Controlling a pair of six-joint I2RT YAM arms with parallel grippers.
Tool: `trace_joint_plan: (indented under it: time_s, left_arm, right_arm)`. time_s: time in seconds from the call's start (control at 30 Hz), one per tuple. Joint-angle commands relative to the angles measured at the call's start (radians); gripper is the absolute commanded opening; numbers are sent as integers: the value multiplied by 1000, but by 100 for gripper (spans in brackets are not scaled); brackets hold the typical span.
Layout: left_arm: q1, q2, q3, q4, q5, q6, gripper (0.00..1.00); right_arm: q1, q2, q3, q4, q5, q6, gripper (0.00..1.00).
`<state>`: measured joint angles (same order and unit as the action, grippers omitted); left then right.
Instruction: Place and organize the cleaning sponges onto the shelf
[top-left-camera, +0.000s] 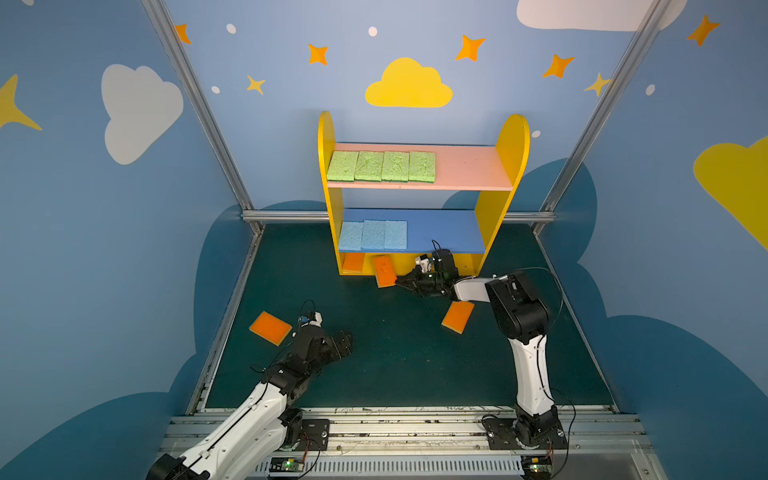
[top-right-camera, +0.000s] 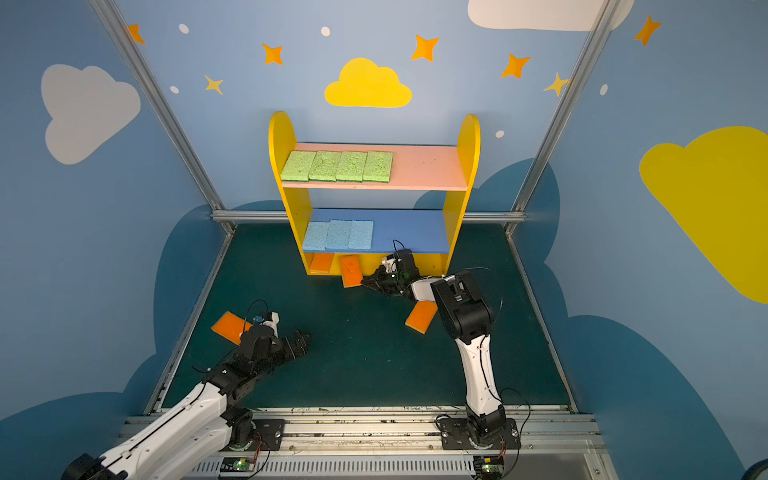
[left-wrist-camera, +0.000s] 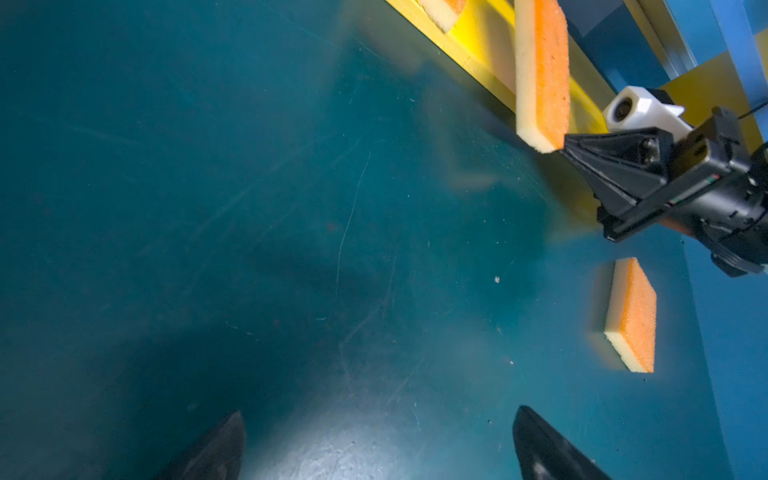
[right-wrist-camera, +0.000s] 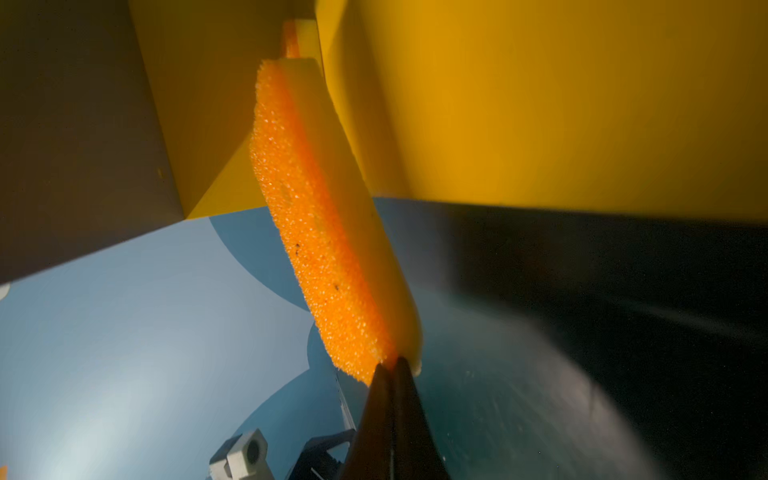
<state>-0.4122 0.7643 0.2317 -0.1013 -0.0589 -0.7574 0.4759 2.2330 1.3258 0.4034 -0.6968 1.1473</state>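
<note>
The shelf (top-left-camera: 513, 141) (top-right-camera: 468, 141) stands at the back. Several green cleaning sponges (top-left-camera: 381, 166) (top-right-camera: 336, 166) lie in a row on its pink board, and three blue ones (top-left-camera: 374, 235) (top-right-camera: 338, 235) on the blue board. One orange sponge (top-left-camera: 353, 262) lies on the yellow base. Another orange sponge (top-left-camera: 384, 271) (right-wrist-camera: 316, 216) (left-wrist-camera: 544, 75) leans over the base's front edge. My right gripper (top-left-camera: 398, 282) (right-wrist-camera: 390, 363) is shut, its tips against that sponge's near end. Two more orange sponges (top-left-camera: 270, 328) (top-left-camera: 458, 316) lie on the floor. My left gripper (top-left-camera: 345, 343) (left-wrist-camera: 380, 411) is open and empty, right of the left one.
The floor is a dark green mat (top-left-camera: 395, 365) enclosed by blue walls and aluminium posts (top-left-camera: 199, 108). My right arm's elbow (top-left-camera: 517, 307) hangs just right of the right-hand floor sponge. A metal rail (top-left-camera: 395, 428) runs along the front edge.
</note>
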Motion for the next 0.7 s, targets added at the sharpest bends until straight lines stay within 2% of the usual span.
trace_joint_plan:
  time_s: [0.0,0.33,0.5,0.67]
  left_arm:
    - [7,8,-2,24,16,22,100]
    - [10,23,-6,44,31,25,100]
    - [12,37,-15,66,39,15,99]
    - [13,53,-20,84,47,9,99]
  right_arm:
    - [10,31,55,3,69,39,0]
    - [43,110,232,-155,189,51,0]
    - [50,120,231,-179,270,86,0]
    - [63,135,265,-200,274,77,0]
